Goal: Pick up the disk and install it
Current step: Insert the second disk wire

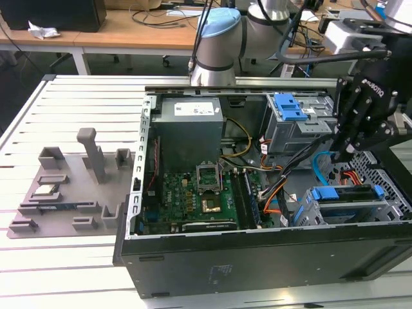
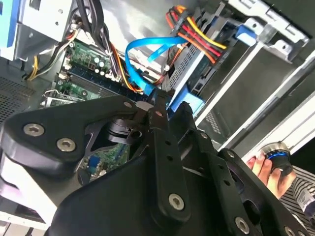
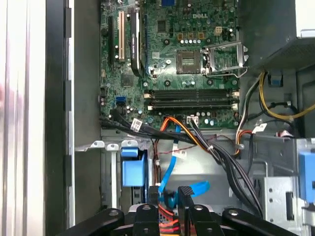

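The disk [image 1: 347, 195], silver in a bright blue carrier frame, lies flat in the drive bay at the front corner of the open computer case [image 1: 257, 257], on the exterior view's right. My black gripper [image 1: 337, 155] hangs just above the bay's back edge, pointing down into the case. In the first wrist view its fingertips [image 3: 153, 192] stand a narrow gap apart, with only blue, red and orange cables behind them and nothing held. A blue carrier end [image 3: 133, 169] shows beside the fingers in that view.
Bundles of black, orange and red cables [image 1: 283, 180] run between the motherboard [image 1: 199, 193] and the bay. A grey cage with a blue latch [image 1: 290, 106] stands behind the gripper. A grey parts fixture [image 1: 64, 193] lies outside the case. A person's hand [image 2: 261, 167] holds a knob nearby.
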### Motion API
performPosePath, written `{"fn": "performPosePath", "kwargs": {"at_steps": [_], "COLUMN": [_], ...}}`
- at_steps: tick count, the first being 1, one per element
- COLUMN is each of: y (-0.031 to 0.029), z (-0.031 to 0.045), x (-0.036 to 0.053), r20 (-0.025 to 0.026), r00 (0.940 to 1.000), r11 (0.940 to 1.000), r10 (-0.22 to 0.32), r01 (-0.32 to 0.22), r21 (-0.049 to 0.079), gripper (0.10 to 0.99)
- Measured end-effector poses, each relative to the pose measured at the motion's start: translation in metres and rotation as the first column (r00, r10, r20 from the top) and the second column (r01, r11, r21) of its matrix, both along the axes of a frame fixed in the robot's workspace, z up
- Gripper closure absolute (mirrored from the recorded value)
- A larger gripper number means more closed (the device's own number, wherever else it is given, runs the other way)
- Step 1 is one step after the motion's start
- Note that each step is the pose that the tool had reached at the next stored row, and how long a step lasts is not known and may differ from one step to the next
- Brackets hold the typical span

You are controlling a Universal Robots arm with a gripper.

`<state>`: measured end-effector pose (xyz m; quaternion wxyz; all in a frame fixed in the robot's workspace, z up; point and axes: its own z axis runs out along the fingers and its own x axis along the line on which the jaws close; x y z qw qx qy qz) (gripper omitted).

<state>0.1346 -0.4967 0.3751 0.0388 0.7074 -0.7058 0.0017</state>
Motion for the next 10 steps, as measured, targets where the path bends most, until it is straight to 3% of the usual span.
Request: {"fn": "performPosePath", "kwargs": {"at_steps": [1, 6, 7, 9, 10], "y": [0.0000, 0.0000, 0.0000, 0.0000, 0.0000], "z": [-0.0030, -0.0034, -0.0034, -0.0035, -0.0035], "x": [-0.0029, -0.0029, -0.0029, -0.0029, -0.0029], "r20": [0.0000, 0.0000, 0.0000, 0.0000, 0.0000], "r00": [1.0000, 1.0000, 1.0000, 1.0000, 1.0000], "r11": [1.0000, 1.0000, 1.0000, 1.0000, 1.0000], "r10": [0.006, 0.007, 0.007, 0.007, 0.007], "r01": [-0.006, -0.007, -0.007, -0.007, -0.007], "r21": [0.000, 0.000, 0.000, 0.000, 0.000], "gripper": [0.784, 0.784, 0.800, 0.925, 0.925]}}
